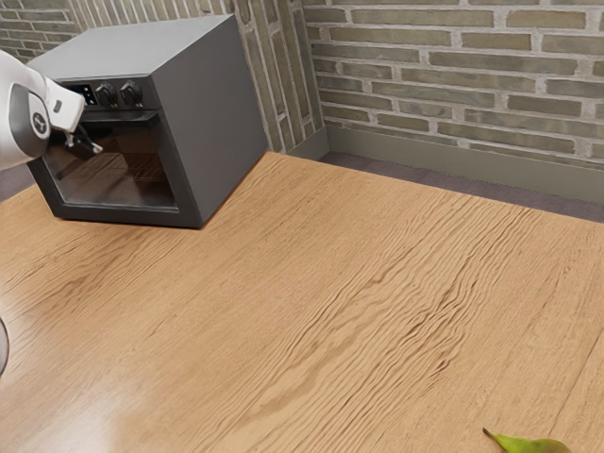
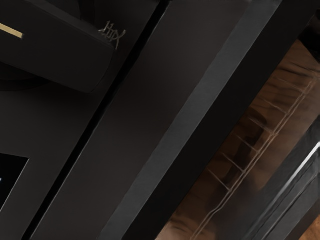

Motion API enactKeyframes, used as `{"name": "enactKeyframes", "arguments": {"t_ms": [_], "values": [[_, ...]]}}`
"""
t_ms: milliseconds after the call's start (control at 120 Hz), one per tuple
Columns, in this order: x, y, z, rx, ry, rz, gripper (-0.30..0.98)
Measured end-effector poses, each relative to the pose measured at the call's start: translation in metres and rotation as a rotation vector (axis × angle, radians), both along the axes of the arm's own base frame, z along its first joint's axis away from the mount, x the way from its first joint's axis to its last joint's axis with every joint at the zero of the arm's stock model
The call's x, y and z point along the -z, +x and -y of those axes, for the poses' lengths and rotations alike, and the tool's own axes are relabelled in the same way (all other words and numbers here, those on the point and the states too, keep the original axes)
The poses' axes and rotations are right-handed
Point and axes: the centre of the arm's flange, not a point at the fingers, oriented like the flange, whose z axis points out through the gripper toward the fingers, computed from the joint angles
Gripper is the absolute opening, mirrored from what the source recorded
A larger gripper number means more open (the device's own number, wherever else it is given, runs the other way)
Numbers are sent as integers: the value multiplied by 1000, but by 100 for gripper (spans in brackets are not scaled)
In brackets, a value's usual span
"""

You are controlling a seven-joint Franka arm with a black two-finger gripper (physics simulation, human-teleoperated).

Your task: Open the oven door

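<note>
Exterior view: gripper (image 1: 92,146) before the shut door (image 1: 127,175) of the oven (image 1: 222,113); apart or together, I can't tell.

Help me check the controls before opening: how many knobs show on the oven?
2: one knob beside the small display, the other knob next to it toward the exterior view's right, both above the door. The arm may hide others.
</note>
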Motion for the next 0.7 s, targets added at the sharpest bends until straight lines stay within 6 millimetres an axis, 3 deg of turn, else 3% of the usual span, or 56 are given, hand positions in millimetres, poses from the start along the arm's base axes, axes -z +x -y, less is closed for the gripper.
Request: {"name": "enactKeyframes", "arguments": {"t_ms": [117,183,217,250,275,308,317,333,375,400,417,442,467,508,558,617,650,700], "values": [[5,-3,4,14,-35,-13,70],[3,-26,24,23,-94,-31,66],[8,-49,52,37,-144,-47,65],[20,-76,94,65,-171,-82,63],[28,-111,138,92,-172,-113,54],[20,-162,196,131,-135,-124,57],[7,-178,207,136,-117,-112,58],[-40,-215,228,138,-57,-53,59],[-201,-292,289,161,147,148,61],[-273,-315,327,190,209,242,62],[-301,-318,345,212,199,280,63],[-322,-304,367,251,160,286,63],[-318,-251,388,311,105,222,64],[-273,-162,398,366,-39,73,65],[-209,-85,394,372,-202,-97,66],[-141,-31,403,358,-323,-274,67],[-118,-19,409,334,-365,-341,67],[-100,-12,415,285,-413,-406,67]]}}
